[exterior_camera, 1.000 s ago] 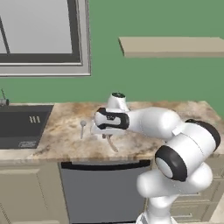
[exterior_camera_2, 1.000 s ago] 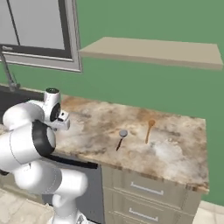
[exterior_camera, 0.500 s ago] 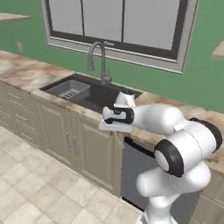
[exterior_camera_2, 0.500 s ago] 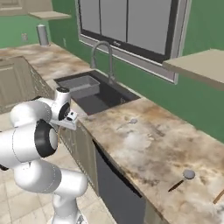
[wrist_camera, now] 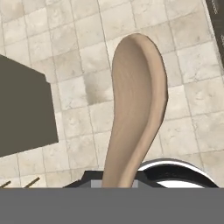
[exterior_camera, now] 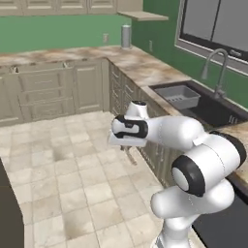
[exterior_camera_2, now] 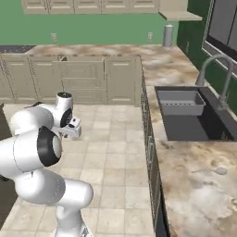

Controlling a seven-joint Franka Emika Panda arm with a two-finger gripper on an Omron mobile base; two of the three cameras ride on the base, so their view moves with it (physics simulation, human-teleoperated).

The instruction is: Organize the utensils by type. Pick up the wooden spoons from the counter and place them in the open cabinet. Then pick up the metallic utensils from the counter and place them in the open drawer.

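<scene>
My gripper [wrist_camera: 116, 181] is shut on a wooden spoon [wrist_camera: 138, 100]; its pale tan bowl points away from the hand, over the tiled floor. From the left base, the gripper [exterior_camera: 127, 143] hangs over the floor in front of the sink cabinets, and the spoon [exterior_camera: 131, 157] dangles below it. The right base view has the gripper [exterior_camera_2: 74, 131] left of the counter [exterior_camera_2: 194, 180]. A small grey utensil [exterior_camera_2: 221, 171] lies on that marbled counter near the sink. In the far run of beige cabinets a drawer [exterior_camera: 38, 67] looks pulled out. The open cabinet is out of view.
A dark sink [exterior_camera_2: 185, 111] with a grey basin and a tap [exterior_camera_2: 210, 69] is set in the counter on the right. Beige lower cabinets [exterior_camera: 58, 92] line the far wall. A dark block [wrist_camera: 22, 109] stands on the floor at left. The tiled floor [exterior_camera: 63, 174] lies open.
The whole picture has swung: the base has turned away from the counter towards the floor and the far cabinets. The gripper stays shut on the wooden spoon.
</scene>
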